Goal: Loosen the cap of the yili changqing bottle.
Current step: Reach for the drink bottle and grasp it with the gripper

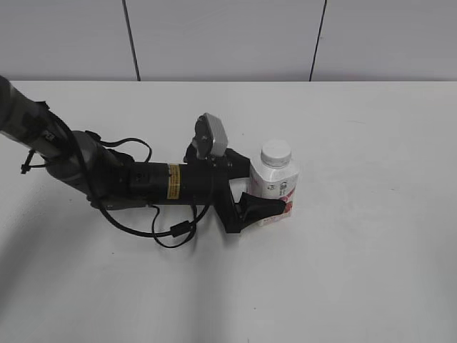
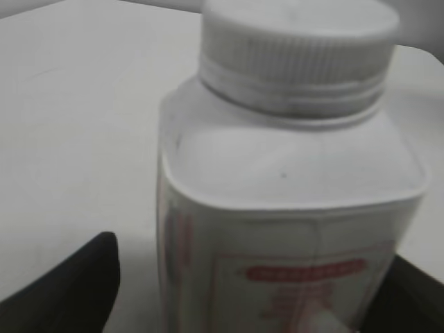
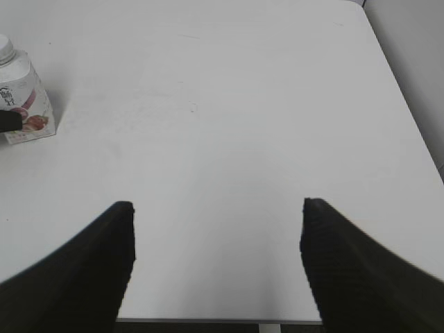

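Standing upright on the bare white tabletop (image 1: 371, 271), somewhat right of its middle and well clear of every edge: the yili changqing bottle (image 1: 277, 187), a small white plastic bottle with a squarish body, sloped shoulders and a pink-red fruit label. Seated squarely on its wide neck, the cap (image 1: 275, 152), a small round white plastic screw cap with a flat top and ribbed rim. Reaching in low from the tabletop's left edge, the left arm, dark and cabled, with the left gripper (image 1: 258, 187) placed around the bottle's lower body: one black finger across the near side of the label, the other behind the far side. Jaws spread wide to the bottle's width; contact on the near side appears in the exterior view, yet a firm clamp cannot be told. From the left wrist view, bottle (image 2: 291, 201) and cap (image 2: 298, 52) filling the frame close up, black fingertips (image 2: 66, 291) at both lower corners. Hovering apart near the tabletop's front edge, the right gripper (image 3: 216, 267), jaws wide open and holding nothing, with the bottle (image 3: 24, 97) far off at the left of that view.
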Motion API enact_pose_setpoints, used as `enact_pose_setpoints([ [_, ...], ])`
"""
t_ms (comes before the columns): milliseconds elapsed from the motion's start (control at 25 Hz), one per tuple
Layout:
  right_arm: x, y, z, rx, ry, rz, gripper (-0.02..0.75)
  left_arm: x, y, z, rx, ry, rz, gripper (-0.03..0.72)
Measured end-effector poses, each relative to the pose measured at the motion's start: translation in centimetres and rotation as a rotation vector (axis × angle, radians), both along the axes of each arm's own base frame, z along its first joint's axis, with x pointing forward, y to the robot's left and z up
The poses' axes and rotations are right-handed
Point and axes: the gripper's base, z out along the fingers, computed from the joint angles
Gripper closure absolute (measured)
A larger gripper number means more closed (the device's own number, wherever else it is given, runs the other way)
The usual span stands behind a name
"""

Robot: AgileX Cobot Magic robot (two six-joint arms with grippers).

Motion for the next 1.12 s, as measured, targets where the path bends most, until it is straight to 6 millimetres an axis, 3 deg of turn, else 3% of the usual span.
enact_pose_setpoints([
  [280,0.0,0.0,0.0,0.0,0.0,0.0,0.152,0.68,1.05,-0.3,0.016,-0.015,0.025,0.1],
  [920,0.0,0.0,0.0,0.0,0.0,0.0,0.152,1.09,0.86,0.01,0.006,-0.03,0.031,0.102],
  [1120,0.0,0.0,0.0,0.0,0.0,0.0,0.152,0.86,0.42,0.21,-0.015,-0.029,0.021,0.135],
])
